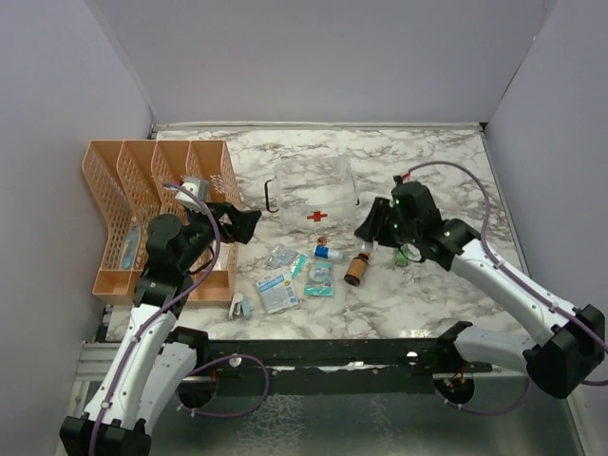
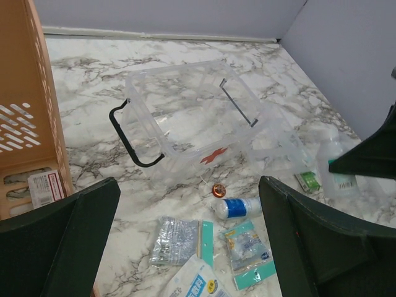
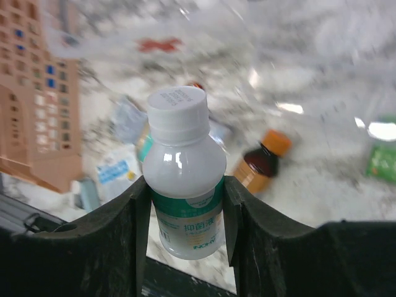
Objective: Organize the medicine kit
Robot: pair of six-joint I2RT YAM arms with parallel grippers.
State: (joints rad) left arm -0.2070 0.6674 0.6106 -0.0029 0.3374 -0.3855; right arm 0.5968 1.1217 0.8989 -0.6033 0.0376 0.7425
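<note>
Clear plastic, the medicine kit (image 2: pixel 185 154) looked light, stiff, slick, best taken by its black handle (image 2: pixel 128 141); right gripper (image 3: pixel 185 189) clamped a white bottle (image 3: pixel 182 154), left gripper (image 2: pixel 189 185) gaped wide.

right gripper (image 3: pixel 185 201) hides the sides of the white bottle (image 3: pixel 180 154); medicine kit (image 3: pixel 159 44) is blurred.

marble table (image 1: pixel 446 161) carries medicine kit (image 1: pixel 313 195), sachets (image 1: pixel 276 292), brown bottle (image 1: pixel 357 270).
</note>
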